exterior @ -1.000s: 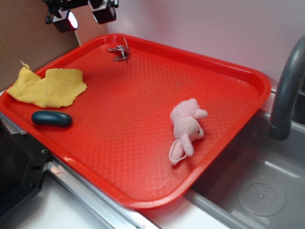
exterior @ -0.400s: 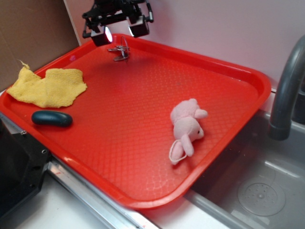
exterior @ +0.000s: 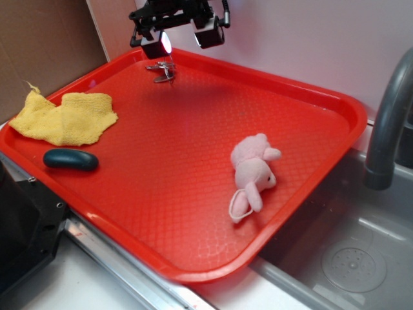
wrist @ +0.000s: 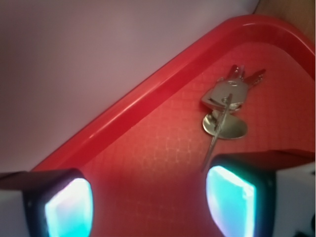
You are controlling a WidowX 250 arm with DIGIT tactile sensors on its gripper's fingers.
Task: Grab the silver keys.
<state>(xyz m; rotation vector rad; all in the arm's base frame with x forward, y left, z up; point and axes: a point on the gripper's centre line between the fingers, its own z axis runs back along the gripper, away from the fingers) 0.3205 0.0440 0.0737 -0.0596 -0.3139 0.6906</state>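
The silver keys (exterior: 164, 70) are seen lying flat on the red tray (exterior: 335, 103), close to its far rim at the upper left of the exterior frame, not yet grasped. The gripper (exterior: 184, 40) is held above them with its jaws spread wide and nothing between them; in the wrist view the keys (wrist: 228, 101) sit beyond one pad (wrist: 231, 200). The descent and the closing are judged still outstanding.

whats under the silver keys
Only the red tray: the silver keys lie flat on its textured floor near the back rim, with nothing else visible around them. The patch directly beneath the bunch is covered. The open claw hovers above, holding nothing.
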